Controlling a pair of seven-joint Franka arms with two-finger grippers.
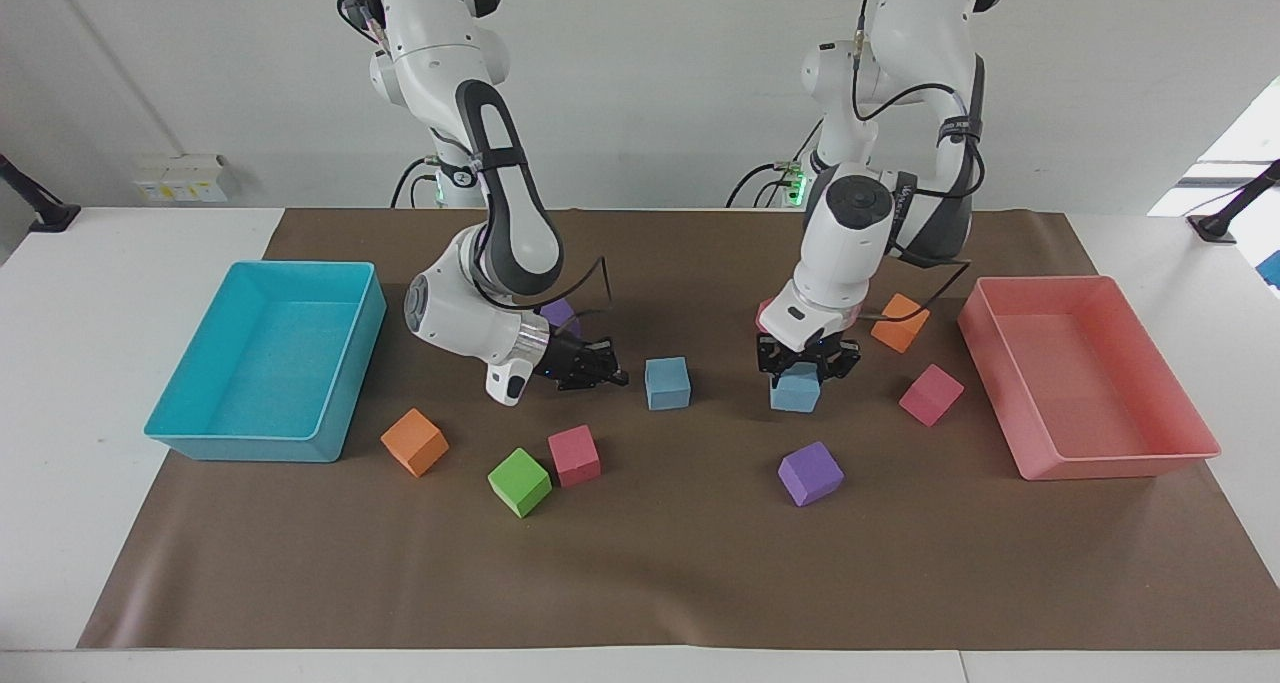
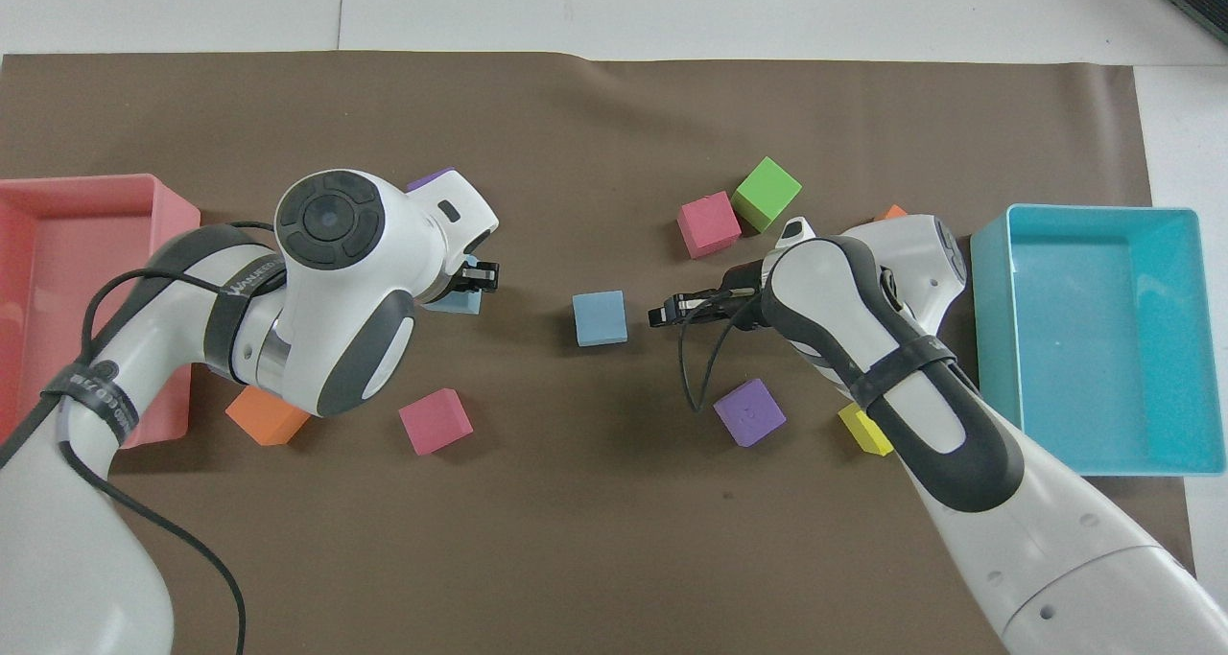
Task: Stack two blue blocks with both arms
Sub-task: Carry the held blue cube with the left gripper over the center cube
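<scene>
One blue block (image 1: 667,383) rests on the brown mat near the middle of the table; it also shows in the overhead view (image 2: 600,318). My right gripper (image 1: 604,371) hangs low beside it, a short gap away, and points at it (image 2: 660,313). My left gripper (image 1: 806,367) is shut on the second blue block (image 1: 795,395) and holds it just above the mat, toward the left arm's end from the first block. In the overhead view the left gripper (image 2: 477,279) and wrist cover most of that block (image 2: 459,302).
A purple cube (image 1: 810,473), a pink cube (image 1: 930,394) and an orange cube (image 1: 898,321) lie around the left gripper. A pink tray (image 1: 1180,453) stands at that end. Orange (image 1: 414,441), green (image 1: 519,481) and pink (image 1: 574,455) cubes and a turquoise tray (image 1: 250,448) are at the right arm's end.
</scene>
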